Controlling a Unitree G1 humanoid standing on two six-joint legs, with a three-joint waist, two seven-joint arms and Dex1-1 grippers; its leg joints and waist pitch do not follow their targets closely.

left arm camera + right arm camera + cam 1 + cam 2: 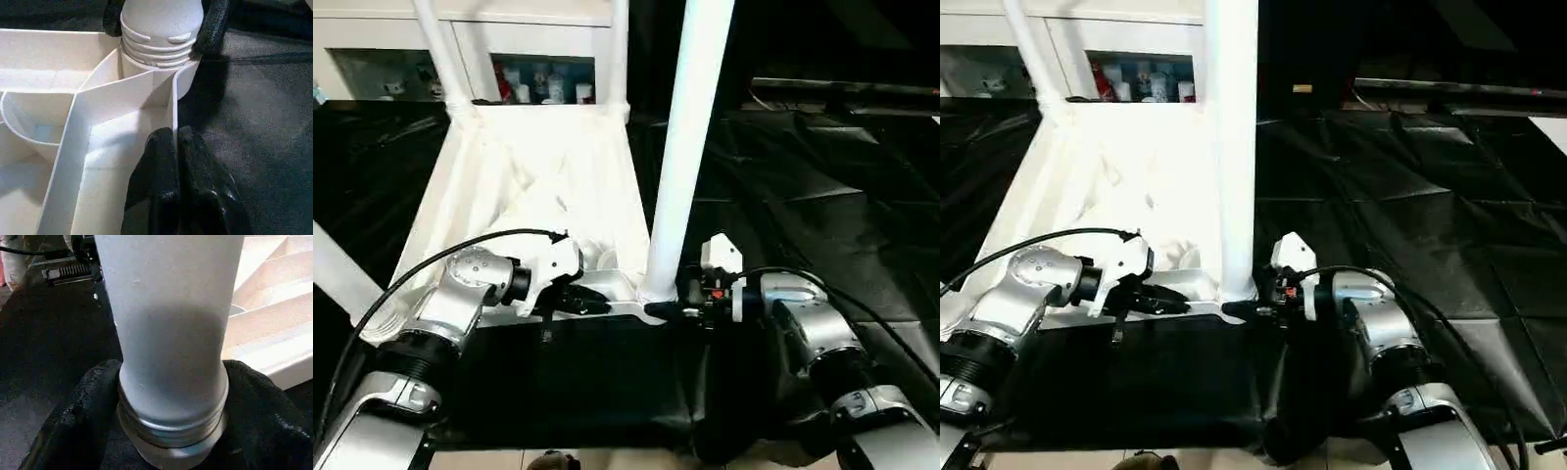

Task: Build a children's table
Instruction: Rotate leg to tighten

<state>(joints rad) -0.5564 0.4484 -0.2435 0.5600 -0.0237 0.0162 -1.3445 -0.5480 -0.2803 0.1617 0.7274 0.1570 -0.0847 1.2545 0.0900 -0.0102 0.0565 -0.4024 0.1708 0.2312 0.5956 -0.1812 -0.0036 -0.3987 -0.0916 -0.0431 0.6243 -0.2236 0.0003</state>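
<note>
Three Legs Standing, Near Leg at Its Socket

Three upright legs are seen on the upturned table top (524, 186), which lies on black floor matting (803, 166). The near leg (690, 137) is clasped at its threaded base by the right end effector (171, 396). The left end effector (176, 181) is pressed together on a rib. Seating depth is hidden; a fourth leg (337, 274) is cut off.

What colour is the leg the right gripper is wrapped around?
White, like the tabletop. The leg shows best in the right wrist view, between the right gripper fingers.
</note>
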